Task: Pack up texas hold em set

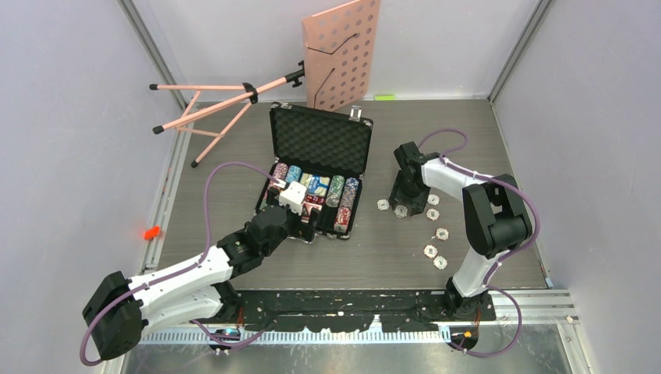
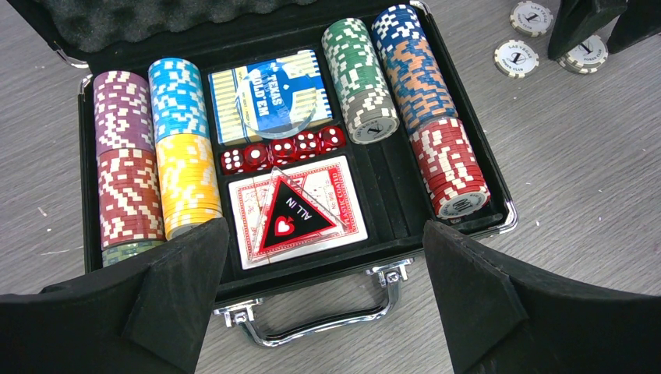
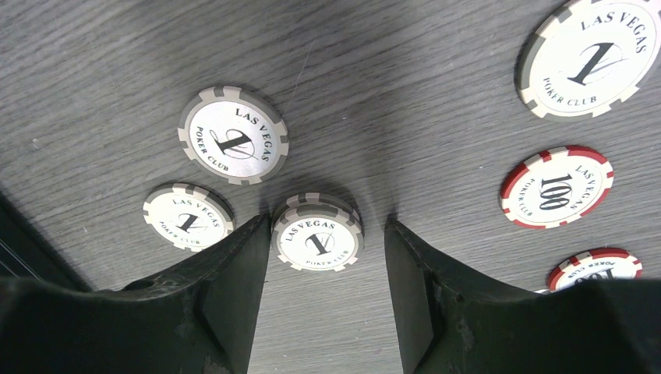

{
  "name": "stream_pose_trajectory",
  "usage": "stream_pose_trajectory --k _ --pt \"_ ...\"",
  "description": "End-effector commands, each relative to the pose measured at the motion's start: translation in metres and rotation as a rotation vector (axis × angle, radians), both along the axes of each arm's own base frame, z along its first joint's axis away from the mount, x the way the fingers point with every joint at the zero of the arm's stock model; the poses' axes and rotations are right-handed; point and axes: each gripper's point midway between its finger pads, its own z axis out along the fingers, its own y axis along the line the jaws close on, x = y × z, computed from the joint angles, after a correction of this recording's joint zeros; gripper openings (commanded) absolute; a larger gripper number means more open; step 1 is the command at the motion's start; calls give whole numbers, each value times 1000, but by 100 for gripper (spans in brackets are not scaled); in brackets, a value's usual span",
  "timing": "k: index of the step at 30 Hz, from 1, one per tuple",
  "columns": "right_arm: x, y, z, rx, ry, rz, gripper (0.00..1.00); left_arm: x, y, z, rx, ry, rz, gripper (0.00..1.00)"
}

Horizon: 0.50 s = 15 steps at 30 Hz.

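The black case [image 1: 319, 140] lies open with its foam lid up. In the left wrist view its tray [image 2: 390, 187] holds rows of striped chips [image 2: 183, 140], a blue card deck [image 2: 269, 93], a red deck [image 2: 300, 206] and red dice [image 2: 284, 149]. My left gripper [image 2: 326, 230] hangs open over the case's front edge, above the chrome handle [image 2: 312, 319], holding nothing. My right gripper [image 3: 326, 226] stands open on the table around a small stack of white chips [image 3: 318, 238]. Its left finger is close against the stack and there is a gap on the right.
Loose white chips [image 3: 234, 134] [image 3: 188, 216] [image 3: 588, 54] and red 100 chips [image 3: 556, 187] lie around the right gripper [image 1: 404, 209]. More chips [image 1: 442, 233] trail toward the right arm's base. A pink music stand [image 1: 343, 54] leans at the back, its tripod [image 1: 210, 109] lying at the left.
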Motion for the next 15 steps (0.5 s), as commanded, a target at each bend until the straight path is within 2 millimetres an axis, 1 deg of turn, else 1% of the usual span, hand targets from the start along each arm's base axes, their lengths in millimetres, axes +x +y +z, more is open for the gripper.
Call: stream_pose_trajectory --k 1,6,9,10,11,15 --pt "-18 -8 -15 -79 79 40 62 5 -3 12 -29 -35 5 100" --pt "-22 -6 -22 -111 100 61 63 6 -3 12 -28 -34 5 100" --pt "-23 -5 -27 -112 108 62 60 6 -3 12 -28 -33 4 100" --pt "-23 -4 -28 -110 109 62 59 5 -3 12 -28 -33 4 100" --pt "-24 -3 -29 -105 110 61 55 5 -3 12 -29 -34 4 100" --pt "-26 3 -27 -69 110 56 44 6 -3 13 -30 -36 6 100"
